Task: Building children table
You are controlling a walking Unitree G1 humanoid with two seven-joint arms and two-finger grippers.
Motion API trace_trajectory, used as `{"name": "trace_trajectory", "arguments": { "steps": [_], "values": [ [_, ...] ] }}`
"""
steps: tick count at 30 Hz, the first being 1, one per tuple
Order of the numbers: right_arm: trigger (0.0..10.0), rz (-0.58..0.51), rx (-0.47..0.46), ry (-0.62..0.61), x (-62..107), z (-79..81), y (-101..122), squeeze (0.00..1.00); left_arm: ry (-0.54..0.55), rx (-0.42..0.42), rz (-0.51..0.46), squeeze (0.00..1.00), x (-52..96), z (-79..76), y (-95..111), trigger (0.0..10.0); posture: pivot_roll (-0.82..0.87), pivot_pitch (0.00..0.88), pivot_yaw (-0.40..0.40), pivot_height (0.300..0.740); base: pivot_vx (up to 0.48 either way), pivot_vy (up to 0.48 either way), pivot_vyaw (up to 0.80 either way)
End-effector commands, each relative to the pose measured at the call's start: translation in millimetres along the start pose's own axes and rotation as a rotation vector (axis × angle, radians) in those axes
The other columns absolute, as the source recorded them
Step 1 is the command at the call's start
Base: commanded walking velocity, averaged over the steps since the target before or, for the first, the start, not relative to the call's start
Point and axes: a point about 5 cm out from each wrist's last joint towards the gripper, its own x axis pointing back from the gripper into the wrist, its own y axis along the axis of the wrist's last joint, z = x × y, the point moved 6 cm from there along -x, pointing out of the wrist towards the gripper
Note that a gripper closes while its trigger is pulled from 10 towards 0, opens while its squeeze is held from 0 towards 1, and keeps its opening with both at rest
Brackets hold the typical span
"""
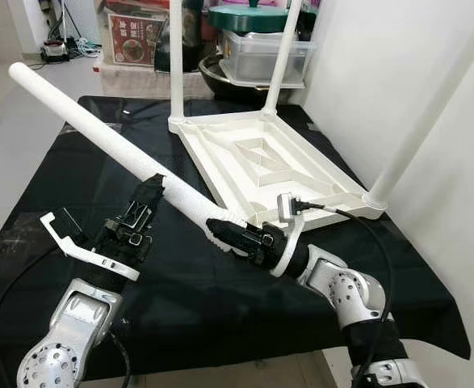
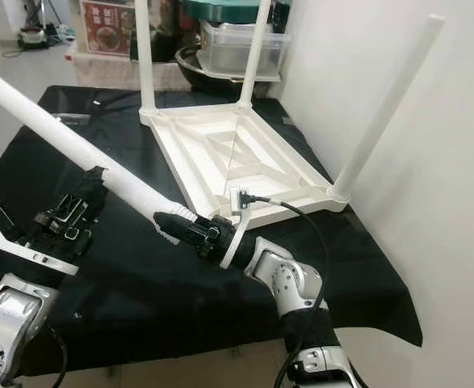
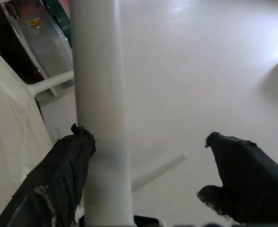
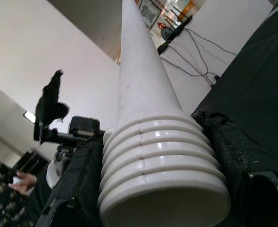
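1. Left eye view: the kids' table [image 1: 261, 162] lies upside down on the black-draped tabletop [image 1: 51, 162], three legs already standing up out of its corners. The fourth leg [image 1: 99, 133] is loose, slanting up and away toward the robot's left. The right tool [image 1: 235, 236] is clamped on its ribbed end, just beside the near corner, which looks like the empty socket, so I'd guess that end goes in there.
2. Right eye view: same scene. The left tool [image 2: 91, 187] sits farther up the leg, probably steadying the long free end so it doesn't swing.
3. Left wrist view: the left tool's fingers [image 3: 58, 175] are spread wide, one touching the leg [image 3: 101, 109], the other well apart, so it's more a rest than a grip.
4. Right wrist view: both fingers [image 4: 77, 179] press the ribbed end [image 4: 160, 165] from either side, a snug hold.
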Motion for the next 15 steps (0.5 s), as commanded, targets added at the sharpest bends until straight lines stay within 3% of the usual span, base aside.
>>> {"name": "trace_trajectory", "arguments": {
  "steps": [1,4,6,11,15],
  "values": [
    [0.0,-0.011,0.003,0.056,0.1,12.0,6,0.00,-0.003,0.020,-0.005,0.00,2.5,-3.4,0,10.0,0.09,0.000,-0.095,0.740,0.000,0.000,0.00],
    [0.0,-0.011,0.003,0.056,0.1,12.0,6,0.00,-0.003,0.020,-0.005,0.00,2.5,-3.4,0,10.0,0.09,0.000,-0.095,0.740,0.000,0.000,0.00],
    [0.0,0.101,-0.002,0.149,7.8,29.4,-15,0.00,-0.005,-0.019,-0.016,0.00,3.2,-4.1,15,10.0,0.09,0.000,-0.095,0.740,0.000,0.000,0.00],
    [0.0,0.220,-0.001,0.216,23.1,42.4,-33,0.00,-0.006,-0.076,-0.022,0.00,0.8,-3.5,39,10.0,0.09,0.000,-0.092,0.740,0.000,0.000,0.00],
    [0.0,0.260,0.015,0.229,27.4,44.3,-37,0.00,0.008,-0.103,0.003,0.00,-0.2,-0.1,42,10.0,0.09,0.000,-0.092,0.740,0.000,0.000,0.00]
  ]
}}
